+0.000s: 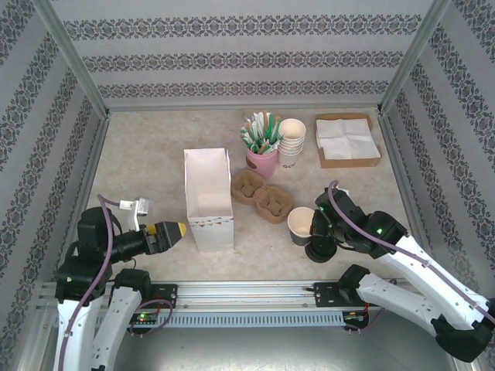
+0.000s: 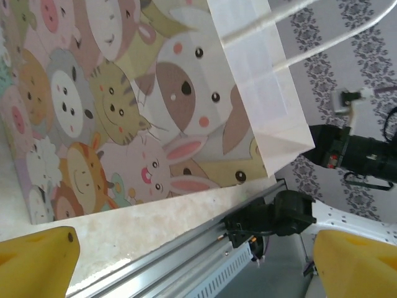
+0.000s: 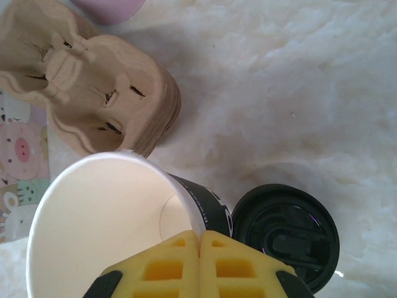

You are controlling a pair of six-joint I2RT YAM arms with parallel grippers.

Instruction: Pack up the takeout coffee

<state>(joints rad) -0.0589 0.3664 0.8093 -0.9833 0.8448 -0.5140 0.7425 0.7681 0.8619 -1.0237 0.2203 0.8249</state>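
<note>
At the near right of the table [image 3: 298, 93], the right gripper [image 3: 200, 245] stands closed, its two yellow fingers pressed together at the rim of the open paper cup [image 3: 105, 217]. The cup wall may be pinched between them, but the contact itself is hidden beneath the fingertips. A black lid [image 3: 286, 233] lies flat just beside the cup, and the moulded pulp carrier [image 3: 93, 93] sits just beyond it. Across the table, the left gripper [image 2: 195, 267] is spread wide and holds nothing, facing the side of the animal-print paper bag [image 2: 124, 112], which stands upright and open.

The step in hand is judged to be handling the cup towards lid or carrier. It should go well if the cup stays upright, the thin rim is not crushed, and the cup is lowered squarely into a carrier well.

The cup's base, the carrier's far wells and the bag's interior are cut off or unclear in the wrist views.
</note>
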